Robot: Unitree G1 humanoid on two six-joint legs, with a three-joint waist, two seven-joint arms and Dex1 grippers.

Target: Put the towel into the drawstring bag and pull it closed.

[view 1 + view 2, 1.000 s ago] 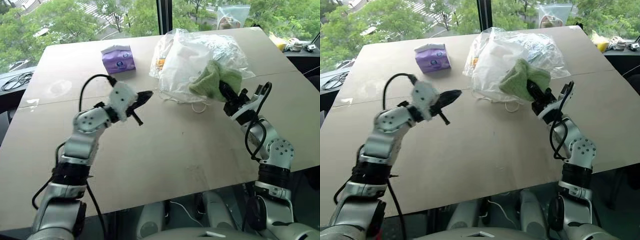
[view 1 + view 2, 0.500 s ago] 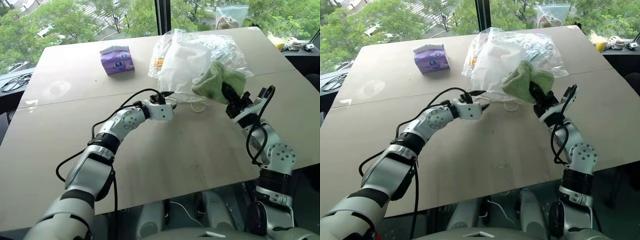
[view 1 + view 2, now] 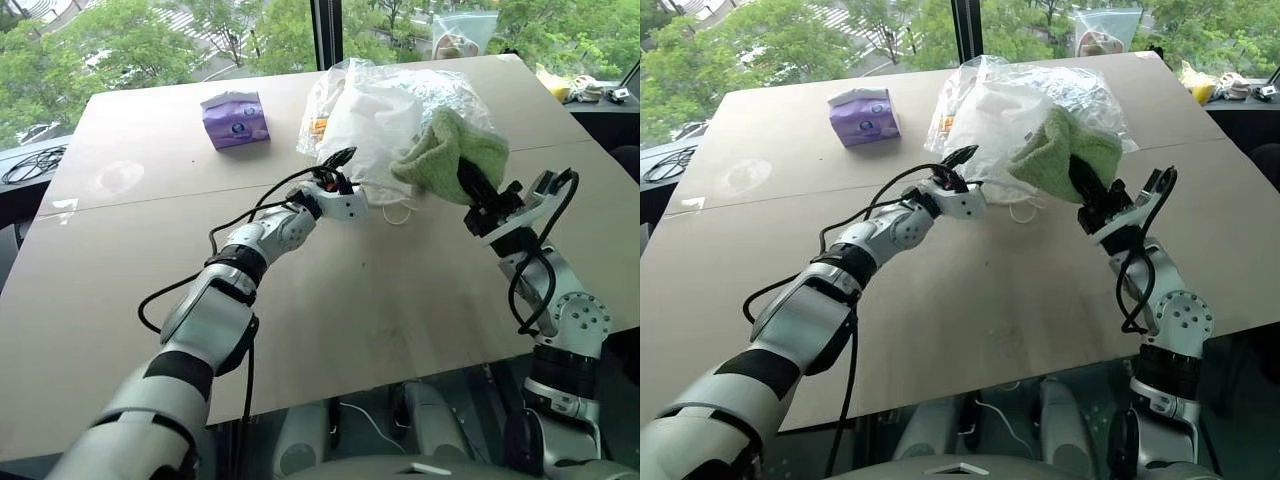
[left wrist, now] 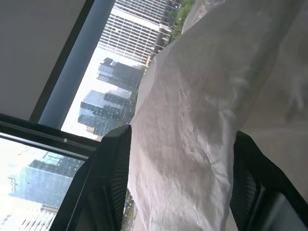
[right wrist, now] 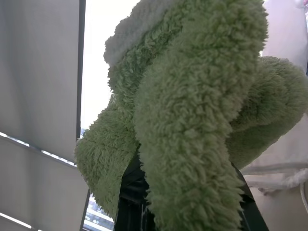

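at the upper centre of the head views, on the tan table (image 3: 120,270), the white drawstring bag (image 3: 375,120) lies heaped against a clear crinkly plastic bag (image 3: 455,90), its thin cord (image 3: 400,213) looping toward the near edge. the left gripper (image 3: 343,163) reaches in from the lower left to the bag's near-left edge; the left wrist view alone shows its fingers (image 4: 103,178) spread with a fold of the white fabric (image 4: 192,144) between them, not pinched. right of centre, the right gripper (image 3: 1080,185) is pressed together on the towel (image 3: 1065,150), held up off the table just in front of the bag; the right wrist view shows its fluffy pile bunched over the black fingers. the towel's long axis runs from lower left to upper right. a purple packet (image 3: 236,117) sits apart at upper left.
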